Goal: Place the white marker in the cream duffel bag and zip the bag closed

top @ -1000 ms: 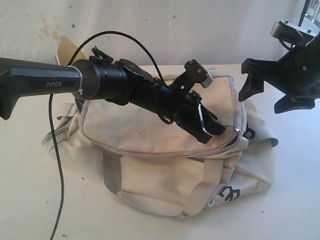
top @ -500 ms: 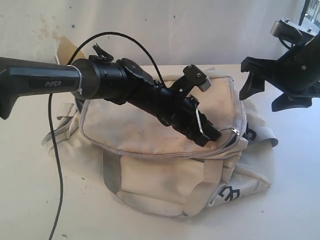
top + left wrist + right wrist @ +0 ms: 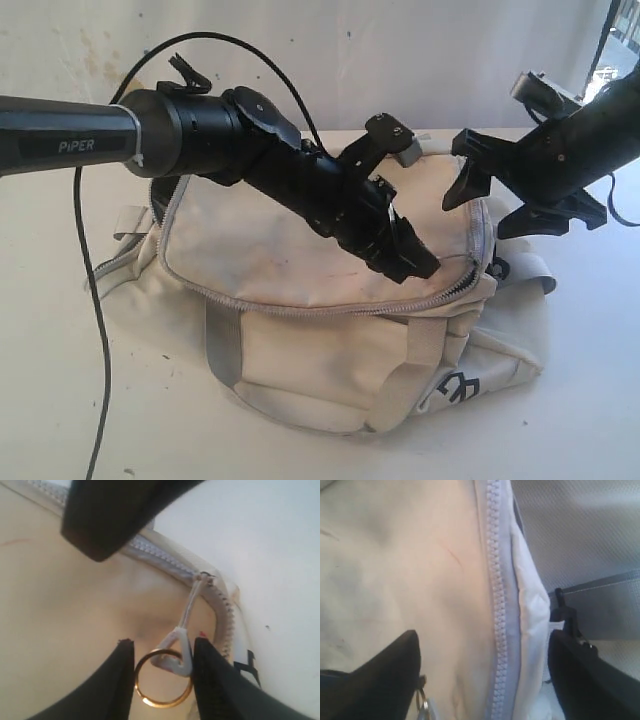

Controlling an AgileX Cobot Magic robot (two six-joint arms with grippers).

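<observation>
While the cream duffel bag (image 3: 290,235) lies on the white surface (image 3: 60,390), the left claw (image 3: 162,644) reaches across its top flap. Its narrowly set jaws pinch the white zipper pull (image 3: 176,649) and brass ring (image 3: 162,705) near the bag's front corner. The right claw (image 3: 487,212) hangs wide open just above the bag's right end, fingers astride the zipper (image 3: 497,605).
</observation>
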